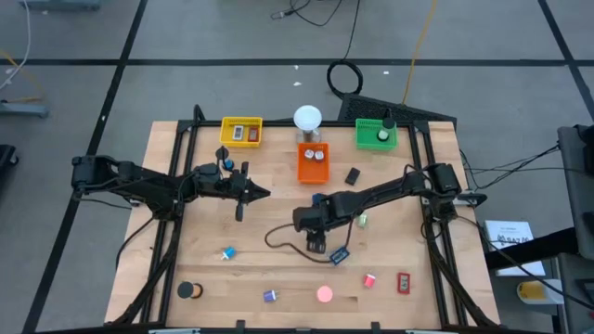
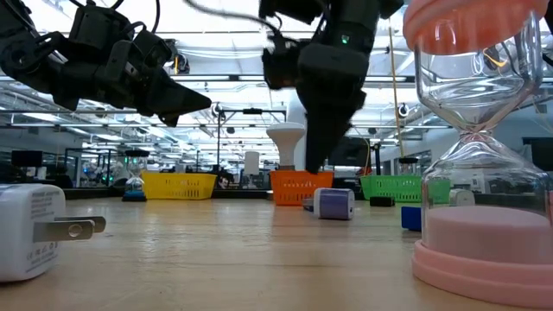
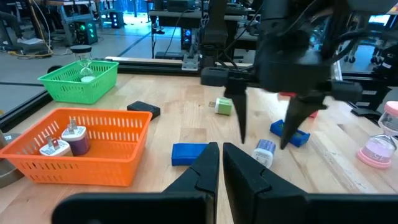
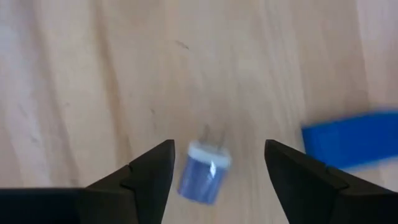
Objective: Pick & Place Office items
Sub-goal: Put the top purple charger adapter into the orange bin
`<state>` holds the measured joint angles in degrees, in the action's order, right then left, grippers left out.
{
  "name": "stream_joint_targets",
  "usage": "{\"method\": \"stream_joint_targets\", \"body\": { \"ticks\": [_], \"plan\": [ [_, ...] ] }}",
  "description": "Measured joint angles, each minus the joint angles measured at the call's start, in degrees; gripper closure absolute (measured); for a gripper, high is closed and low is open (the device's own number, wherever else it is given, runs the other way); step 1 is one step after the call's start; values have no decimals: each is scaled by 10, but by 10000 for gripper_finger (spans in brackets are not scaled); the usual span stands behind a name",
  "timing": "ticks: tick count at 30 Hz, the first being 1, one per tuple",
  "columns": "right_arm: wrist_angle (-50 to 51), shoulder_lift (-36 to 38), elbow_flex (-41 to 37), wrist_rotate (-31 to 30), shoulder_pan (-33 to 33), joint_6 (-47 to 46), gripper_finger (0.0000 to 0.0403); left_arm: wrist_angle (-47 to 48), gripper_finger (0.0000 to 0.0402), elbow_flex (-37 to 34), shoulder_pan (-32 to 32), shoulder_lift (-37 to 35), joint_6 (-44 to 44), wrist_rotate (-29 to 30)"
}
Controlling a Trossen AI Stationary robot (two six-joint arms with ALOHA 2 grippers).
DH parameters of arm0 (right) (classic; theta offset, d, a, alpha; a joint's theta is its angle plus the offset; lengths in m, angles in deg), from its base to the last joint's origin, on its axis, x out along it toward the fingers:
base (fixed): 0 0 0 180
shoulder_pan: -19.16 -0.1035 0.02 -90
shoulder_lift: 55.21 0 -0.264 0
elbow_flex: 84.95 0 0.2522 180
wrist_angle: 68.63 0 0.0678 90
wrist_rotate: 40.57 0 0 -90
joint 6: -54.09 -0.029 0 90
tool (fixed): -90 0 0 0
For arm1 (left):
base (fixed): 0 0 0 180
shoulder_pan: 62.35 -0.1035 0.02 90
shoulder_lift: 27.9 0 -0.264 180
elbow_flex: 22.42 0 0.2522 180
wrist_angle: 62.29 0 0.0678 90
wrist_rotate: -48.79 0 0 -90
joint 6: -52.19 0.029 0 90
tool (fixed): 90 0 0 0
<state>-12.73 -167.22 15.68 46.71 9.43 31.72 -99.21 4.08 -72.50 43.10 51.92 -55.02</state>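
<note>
Your right gripper (image 4: 214, 163) hangs spread just above the purple plug (image 4: 203, 172), which lies between its fingers on the table, so you're approaching the grasp: lower, then close.

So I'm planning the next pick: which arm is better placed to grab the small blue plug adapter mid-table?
The right. Its end effector hangs open directly over the blue plug adapter, fingers on either side. The left end effector is shut and farther away.

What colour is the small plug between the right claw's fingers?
The plug is blue-purple with a white cap; the right wrist view shows it best.
</note>
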Motion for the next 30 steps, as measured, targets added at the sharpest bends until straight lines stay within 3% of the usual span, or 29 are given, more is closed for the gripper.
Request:
{"method": "stream_joint_targets", "body": {
  "ticks": [11,30],
  "plan": [
    [-16,-19,0,43,5,-40,171,0,376,0,0,0,0,0],
    [-41,-19,-34,42,7,-54,200,0,376,0,0,0,0,0]
  ]
}}
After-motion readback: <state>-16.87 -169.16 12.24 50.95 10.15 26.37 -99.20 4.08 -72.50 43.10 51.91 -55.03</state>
